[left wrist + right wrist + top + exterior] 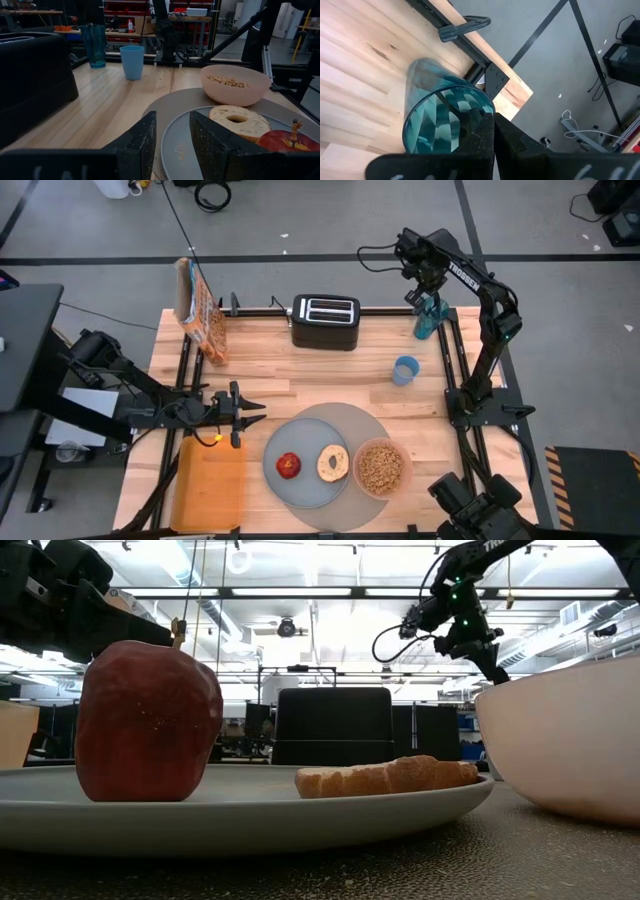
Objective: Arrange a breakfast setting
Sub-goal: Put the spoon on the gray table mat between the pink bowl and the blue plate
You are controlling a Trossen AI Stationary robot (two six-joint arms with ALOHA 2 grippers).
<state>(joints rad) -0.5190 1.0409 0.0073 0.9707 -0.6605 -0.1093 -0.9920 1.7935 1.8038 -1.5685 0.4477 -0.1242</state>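
Observation:
A round grey mat lies at the table's near edge. On it rests a grey plate carrying a red apple and a bagel. Beside the plate, a pink bowl of cereal stands on the mat. My left gripper hovers level just left of the plate, open, with nothing between its fingers. At the far right corner my right gripper points steeply down, shut on a teal glass. My right gripper pinches the teal glass by its rim, coming from above and slanting down. One finger lies over the inside of the glass and the other outside. Whether the base is on the table I cannot tell.
A black toaster stands at the far middle, with a cereal box at the far left. A light blue cup sits right of centre, and an orange tray lies at the near left. Bare wood lies between toaster and mat.

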